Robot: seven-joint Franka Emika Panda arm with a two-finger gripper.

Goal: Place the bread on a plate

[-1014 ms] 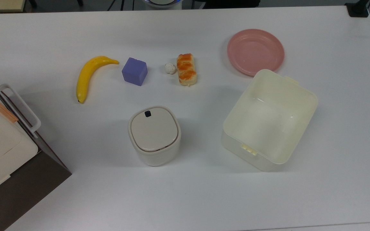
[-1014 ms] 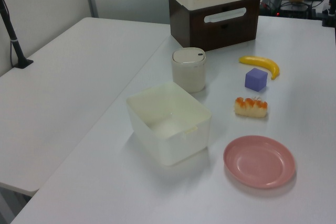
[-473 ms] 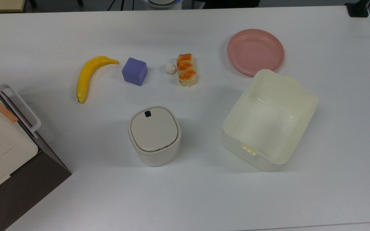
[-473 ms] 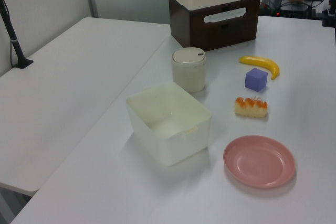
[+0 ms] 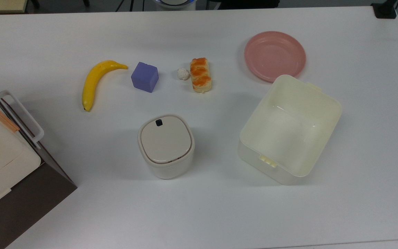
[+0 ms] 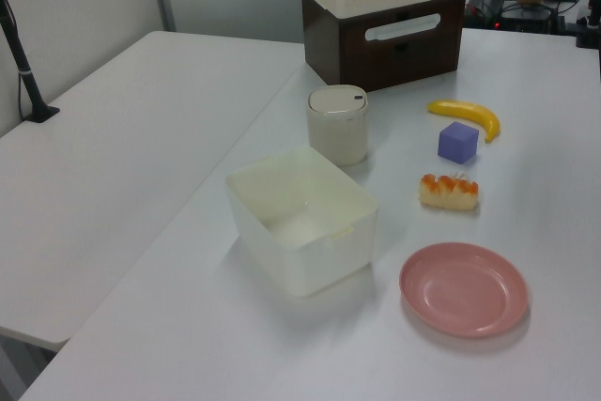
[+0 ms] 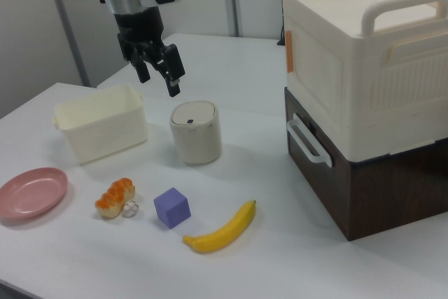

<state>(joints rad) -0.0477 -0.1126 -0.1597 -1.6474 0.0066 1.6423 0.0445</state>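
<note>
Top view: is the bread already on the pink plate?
No. The bread lies on the bare table beside a small white ball, well apart from the empty pink plate.

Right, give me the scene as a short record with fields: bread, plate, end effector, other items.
bread: on the table, a small white ball at its side, not on the plate
plate: pink, nothing on it, beside the cream box
end effector: open, up in the air above the table, holding nothing
other items: banana, purple cube, lidded bin
task state: bread not yet picked up
</note>
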